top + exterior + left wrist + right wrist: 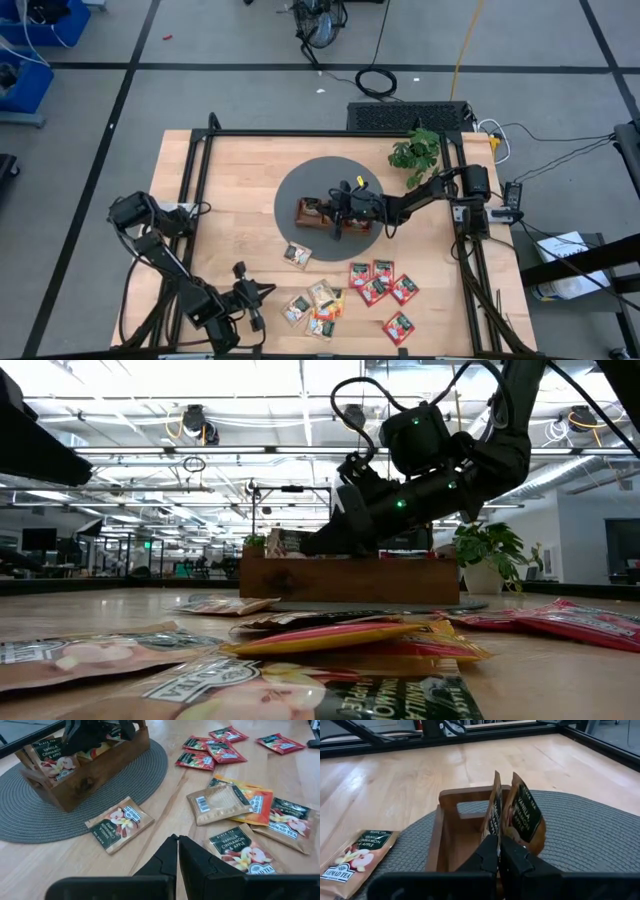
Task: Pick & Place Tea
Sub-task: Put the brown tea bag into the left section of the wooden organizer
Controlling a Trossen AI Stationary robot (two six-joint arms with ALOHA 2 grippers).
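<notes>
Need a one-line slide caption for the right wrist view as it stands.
Right gripper shut above the wooden tray on the grey mat, two tea packets upright just beyond its fingertips.

**My two arms, by their looks**

Both arms I drive are dark, nearly black, built of slim tubes joined by thicker round joints. The right arm (420,195) has a fat cylindrical joint near its base, and black cable loops arch over its wrist block. On that block I see small green lights glowing in the low view. The right hand (498,851) ends in two black wedge-shaped fingers (487,855) with flat inner faces, seated on a wide black bar. The left arm (165,255) looks the same, with boxy joint housings and thin cables along it. The left hand (177,851) has matching black tapered fingers (162,862).
</notes>
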